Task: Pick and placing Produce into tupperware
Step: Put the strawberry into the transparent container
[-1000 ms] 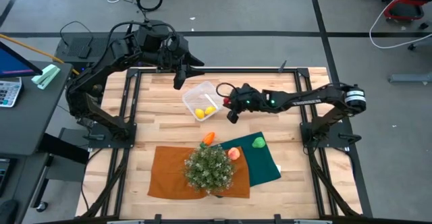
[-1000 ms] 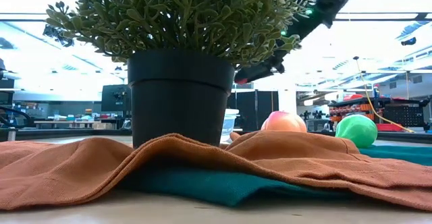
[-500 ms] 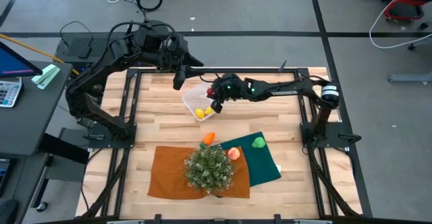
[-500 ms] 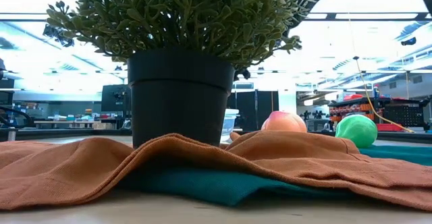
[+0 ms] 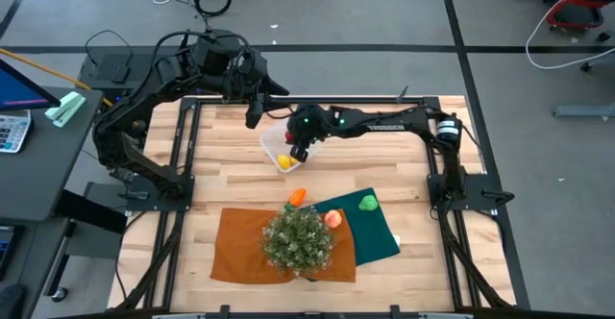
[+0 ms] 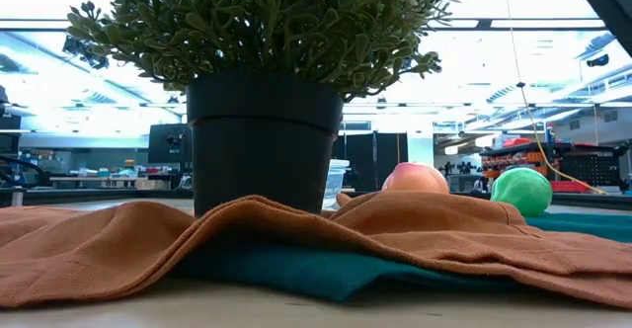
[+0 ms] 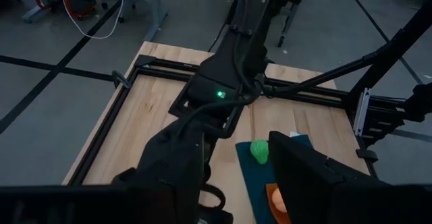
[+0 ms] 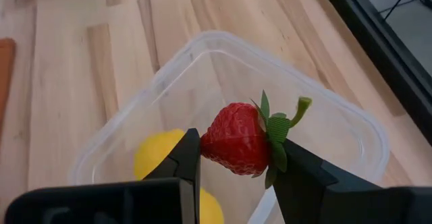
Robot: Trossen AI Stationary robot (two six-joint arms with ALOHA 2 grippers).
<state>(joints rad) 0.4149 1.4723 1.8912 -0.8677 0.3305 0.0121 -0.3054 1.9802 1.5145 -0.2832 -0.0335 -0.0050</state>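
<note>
**Strawberry Held Above the Container for Release**

The left gripper (image 5: 255, 117) hangs at the far left of the clear square plastic tupperware (image 5: 270, 138), idle. Its fingers stand part-way apart and hold nothing visible.

The right gripper (image 8: 233, 163) reaches in from the right and is positioned directly over the tupperware. Its fingers are clamped on a small red toy strawberry with green leaves (image 8: 237, 139), held above the container's open interior, presumably so that release drops it inside. Two yellow toy lemons (image 8: 156, 158) already lie in the container.

Nearer, an orange toy vegetable (image 5: 298, 196), a peach-pink toy fruit (image 5: 332, 219) and a green toy fruit (image 5: 368, 203) remain on the table and cloths. The bushy pale-green potted plant (image 5: 298, 240) stands on the rust-orange cloth (image 5: 235, 247), beside the dark green cloth (image 5: 380, 237). Judged from above, nothing obstructs the drop.
</note>
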